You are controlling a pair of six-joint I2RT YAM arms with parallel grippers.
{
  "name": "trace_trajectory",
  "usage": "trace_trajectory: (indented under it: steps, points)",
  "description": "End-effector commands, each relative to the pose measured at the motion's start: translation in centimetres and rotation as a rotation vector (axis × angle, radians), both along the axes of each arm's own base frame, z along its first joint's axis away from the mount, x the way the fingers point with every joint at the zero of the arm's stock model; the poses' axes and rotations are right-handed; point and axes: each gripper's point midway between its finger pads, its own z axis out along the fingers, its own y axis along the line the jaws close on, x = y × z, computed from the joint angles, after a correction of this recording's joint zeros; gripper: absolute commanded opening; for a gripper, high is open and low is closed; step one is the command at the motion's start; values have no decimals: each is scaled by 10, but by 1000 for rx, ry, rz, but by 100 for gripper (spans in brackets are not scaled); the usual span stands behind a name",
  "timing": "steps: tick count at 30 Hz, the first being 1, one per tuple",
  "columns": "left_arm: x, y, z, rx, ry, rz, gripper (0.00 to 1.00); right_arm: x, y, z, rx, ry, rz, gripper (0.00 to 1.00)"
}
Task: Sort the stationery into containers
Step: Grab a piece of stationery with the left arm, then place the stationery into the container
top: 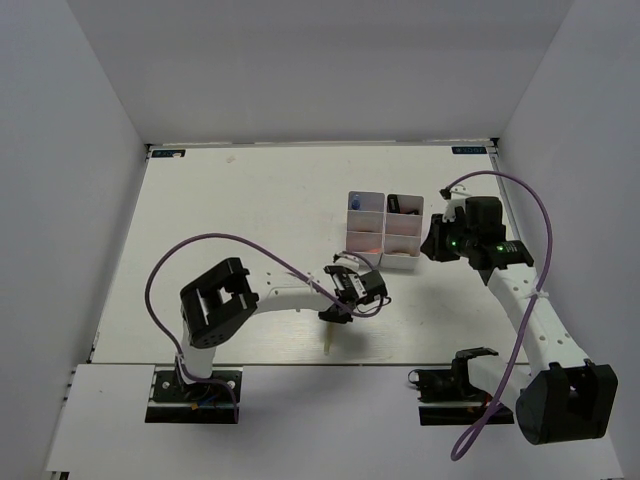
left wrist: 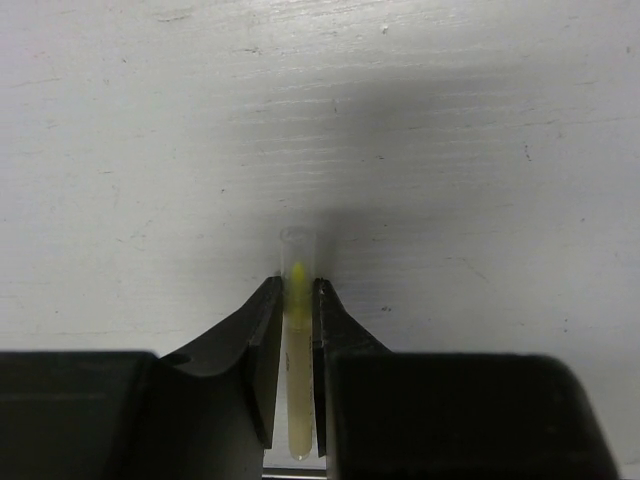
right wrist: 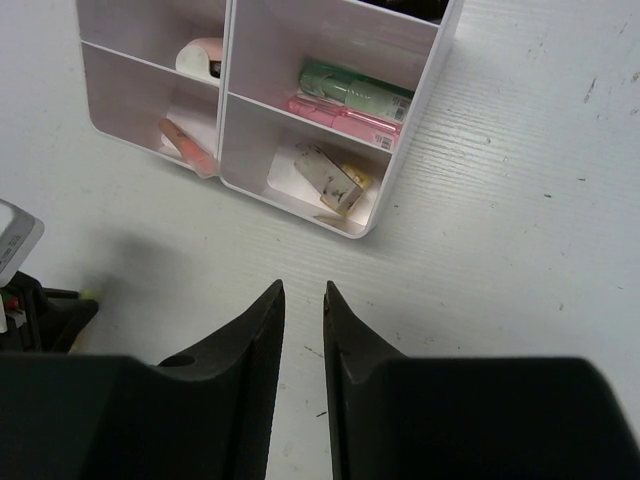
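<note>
Two arms over the white table (top: 250, 200), top view. The block of containers (top: 385, 215) sits just right of centre, six white bins in two columns. My right gripper (right wrist: 304, 290) is at the block's right edge in the top view. In its wrist view the bins fill the upper half of the frame, and my fingers stand a narrow gap apart with nothing between them. My left gripper (left wrist: 297, 285) is below and left of the block, lower centre of the top view, apart from the bins. Its fingers are pinching the yellow stick (left wrist: 298, 330), one pad pressed against each side. The stick's clear tip pokes out past the fingertips toward the top of the frame. Cannot tell whether the stick is clear of the surface. Bin contents, right wrist view: green marker (right wrist: 355, 90) and pink marker (right wrist: 345, 115) together in one bin, upper centre. Tan eraser (right wrist: 325, 175) in the bin below them. A thin pink-orange stick (right wrist: 185, 140) in the bin at left.
</note>
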Motion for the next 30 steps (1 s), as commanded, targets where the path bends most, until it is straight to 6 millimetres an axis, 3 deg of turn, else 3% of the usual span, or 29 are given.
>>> trace_trajectory:
  steps: [1, 3, 4, 5, 6, 7, 8, 9, 11, 14, 15, 17, 18, 19, 21, 22, 23, 25, 28, 29, 30]
  points:
    - [-8, 38, -14, 123, 16, -14, 4, 1, 0, 14, 21, -38, 0, 26]
    - [-1, 26, 11, 18, -30, -49, 0, 2, -1, 14, 23, -36, -2, 26]
    - [2, 29, 14, 16, -35, -96, 0, 2, 1, 14, 26, -37, 5, 26]
    - [5, 9, 28, -92, -62, -173, 0, 1, 1, 15, 31, -37, 5, 30]
    - [12, 9, 43, -139, -91, -171, 0, 1, 1, 14, 31, -38, 7, 33]
    - [16, -6, 60, -210, -119, -278, 0, 0, 2, 14, 34, -34, 11, 40]
    - [15, -1, 57, -219, -115, -309, 0, 1, 1, 15, 36, -37, 10, 42]
    - [25, 1, 62, -246, -128, -303, 0, 0, 2, 15, 34, -37, 19, 42]
    - [23, -23, 92, -417, -144, -443, 0, 0, 4, 16, 43, -40, 27, 44]
    - [43, -22, 111, -550, -156, -481, 0, -1, 4, 14, 46, -35, 32, 44]
    - [40, -36, 126, -643, -151, -537, 0, -1, 4, 13, 46, -32, 32, 44]
    - [53, -36, 138, -680, -188, -588, 0, -1, 5, 12, 47, -30, 31, 44]
    - [49, -50, 153, -767, -195, -665, 0, 0, 5, 13, 48, -31, 39, 44]
    - [60, -48, 160, -779, -239, -718, 0, -1, 6, 12, 51, -29, 41, 44]
    - [49, -70, 187, -955, -276, -929, 0, -1, 8, 11, 56, -26, 49, 44]
    - [57, -72, 210, -1034, -329, -980, 0, -2, 8, 11, 54, -26, 52, 44]
    - [64, -76, 203, -1057, -310, -986, 0, -2, 8, 10, 53, -25, 52, 44]
    - [84, -82, 236, -1174, -359, -1019, 0, -2, 8, 9, 55, -23, 56, 44]
    - [106, -91, 246, -1237, -377, -1048, 0, -2, 9, 9, 59, -25, 66, 45]
    - [120, -92, 264, -1240, -432, -1057, 0, -1, 10, 10, 55, -34, 74, 45]
    - [128, -96, 248, -1235, -402, -1045, 0, -3, 10, 9, 59, -27, 79, 45]
